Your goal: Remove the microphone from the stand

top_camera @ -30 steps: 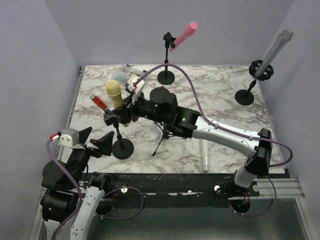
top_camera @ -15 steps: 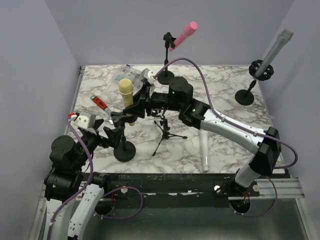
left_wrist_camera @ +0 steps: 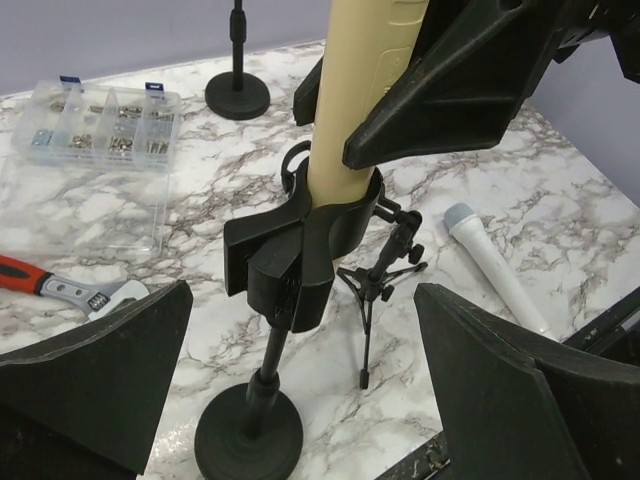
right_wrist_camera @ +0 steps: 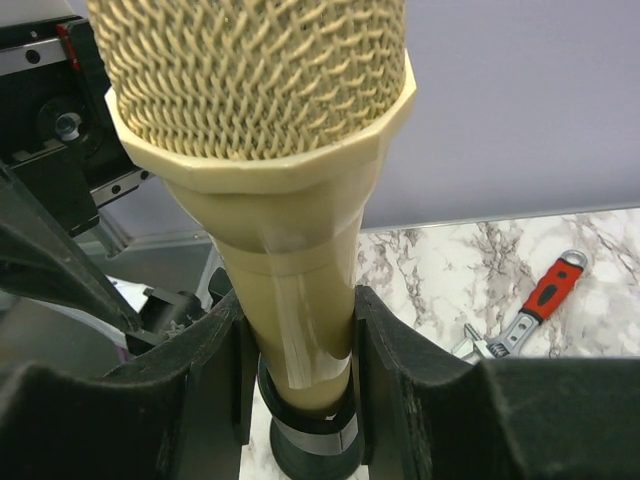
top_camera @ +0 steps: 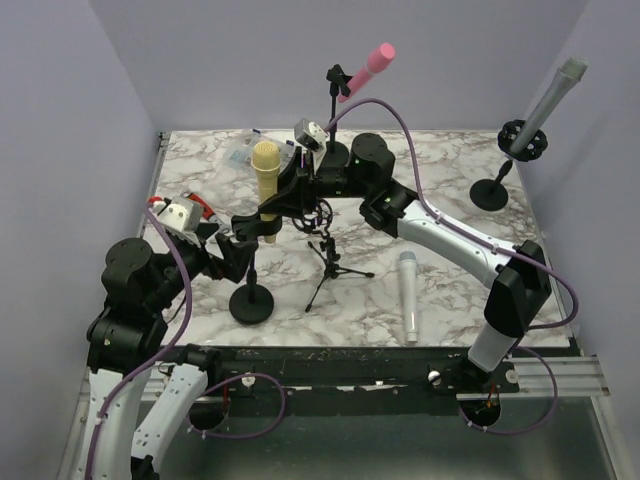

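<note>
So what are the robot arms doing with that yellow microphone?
The right gripper is shut on the yellow microphone, which sits in the clip of the black stand. The left gripper is open, its fingers either side of the stand without touching it. The microphone is not out yet.
</note>
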`<state>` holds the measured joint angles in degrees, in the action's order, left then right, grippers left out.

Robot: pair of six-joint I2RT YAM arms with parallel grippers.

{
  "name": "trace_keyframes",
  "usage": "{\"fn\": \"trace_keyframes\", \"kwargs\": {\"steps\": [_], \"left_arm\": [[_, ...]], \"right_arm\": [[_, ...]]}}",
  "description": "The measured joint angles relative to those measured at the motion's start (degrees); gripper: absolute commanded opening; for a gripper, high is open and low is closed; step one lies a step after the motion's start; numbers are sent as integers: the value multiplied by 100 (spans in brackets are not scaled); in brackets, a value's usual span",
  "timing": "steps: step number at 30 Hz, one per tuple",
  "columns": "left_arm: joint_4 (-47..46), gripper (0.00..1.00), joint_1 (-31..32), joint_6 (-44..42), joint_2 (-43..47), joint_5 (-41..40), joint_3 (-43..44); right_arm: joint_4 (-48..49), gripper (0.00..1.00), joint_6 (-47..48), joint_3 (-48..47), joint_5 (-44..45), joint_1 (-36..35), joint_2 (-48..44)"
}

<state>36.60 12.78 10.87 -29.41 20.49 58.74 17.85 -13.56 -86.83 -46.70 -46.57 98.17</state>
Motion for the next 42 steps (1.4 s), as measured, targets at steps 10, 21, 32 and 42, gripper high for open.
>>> {"fn": "trace_keyframes", "kwargs": {"steps": [10, 21, 32, 42], "left_arm": [[308, 99, -160, -83, -1088, 415, 505], [284, 95, -195, -315, -1106, 704, 431], [179, 69, -195, -442, -1180, 828, 326], [101, 0, -214, -564, -1226, 612, 247]], "right_arm": [[426, 1, -391, -79, -444, 181, 245], [603, 1, -557, -96, -660, 254, 310], [706, 1, -651, -96, -721, 256, 341], [688, 1, -916, -96, -835, 271, 363]]}}
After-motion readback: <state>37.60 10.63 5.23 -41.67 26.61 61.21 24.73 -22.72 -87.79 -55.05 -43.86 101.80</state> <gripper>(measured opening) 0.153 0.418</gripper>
